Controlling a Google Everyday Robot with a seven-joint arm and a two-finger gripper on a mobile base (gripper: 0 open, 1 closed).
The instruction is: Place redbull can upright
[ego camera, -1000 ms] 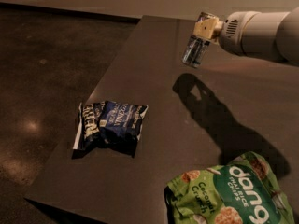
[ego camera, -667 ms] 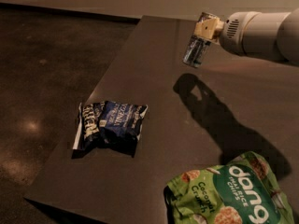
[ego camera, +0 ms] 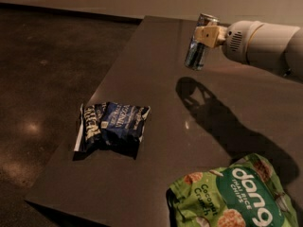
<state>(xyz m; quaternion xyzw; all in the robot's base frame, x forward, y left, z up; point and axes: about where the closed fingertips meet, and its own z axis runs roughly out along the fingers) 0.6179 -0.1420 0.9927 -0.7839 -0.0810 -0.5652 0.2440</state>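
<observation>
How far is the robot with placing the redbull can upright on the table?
Done: the hand, over the far right of the table, is closed around the redbull can. In hand: the can hangs nearly upright in the air; its shadow lies apart below it. Left: lower it onto the bare surface, then release.

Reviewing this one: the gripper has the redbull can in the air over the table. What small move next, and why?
Probably lower it straight down, levelling the slight tilt. The gripper is shut on the redbull can, which hangs nearly upright above the table, its shadow lying apart on the tabletop below. The blue bag and green chips bag lie well away.
</observation>
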